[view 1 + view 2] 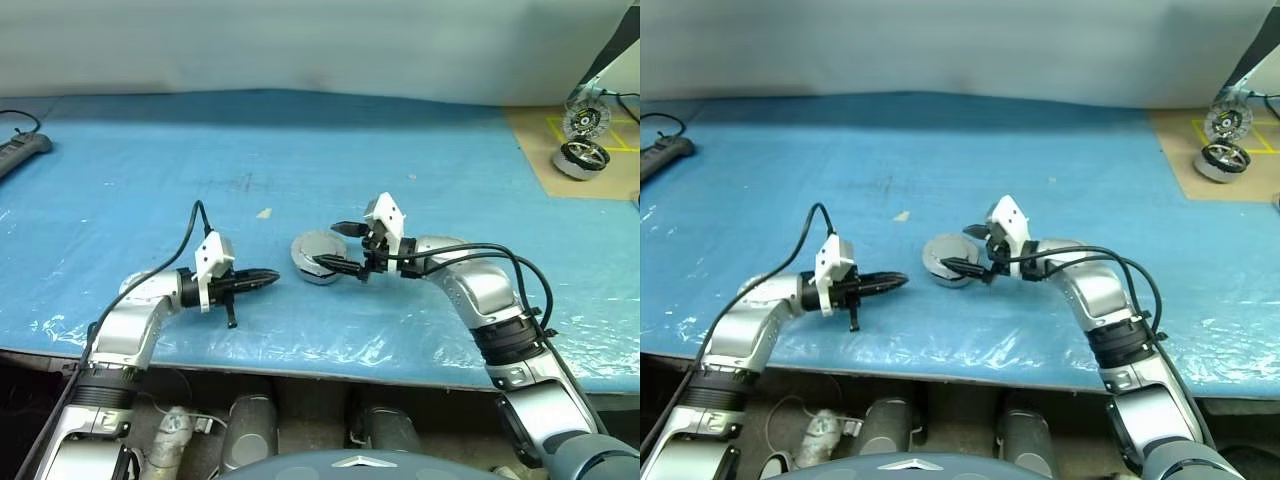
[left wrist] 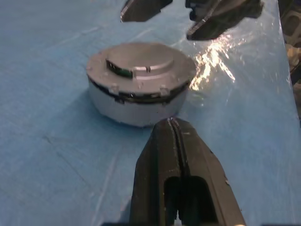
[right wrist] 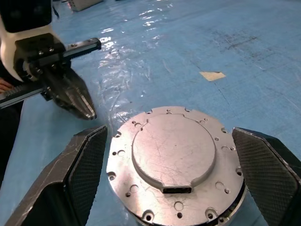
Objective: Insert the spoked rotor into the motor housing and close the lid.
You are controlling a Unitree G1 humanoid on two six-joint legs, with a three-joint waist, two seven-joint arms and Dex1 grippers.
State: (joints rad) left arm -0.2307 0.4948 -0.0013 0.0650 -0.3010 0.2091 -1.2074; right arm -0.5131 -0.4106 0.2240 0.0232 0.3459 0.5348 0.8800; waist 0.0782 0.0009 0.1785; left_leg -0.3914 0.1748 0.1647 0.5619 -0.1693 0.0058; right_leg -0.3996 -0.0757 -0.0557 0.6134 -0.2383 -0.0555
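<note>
The motor housing [image 1: 318, 258] sits on the blue table cover as a squat silver-grey puck. Its lid [image 3: 173, 150] lies flat on top, plain grey face up. My right gripper [image 1: 328, 246] is open, and in the right wrist view its two fingers [image 3: 84, 165] stand on either side of the housing, apart from it. My left gripper [image 1: 272, 278] is shut and empty, pointing at the housing from its left with a short gap between them. The left wrist view has the housing [image 2: 141, 89] just past the shut fingertips. The spoked rotor is in view at the far right.
A twin motor unit [image 1: 582, 158] with an upright striped disc [image 1: 586, 122] stands on a brown board at the far right. A black power strip [image 1: 20, 155] lies at the far left edge. A small pale scrap [image 1: 263, 213] lies behind the housing. The table's front edge runs close below both arms.
</note>
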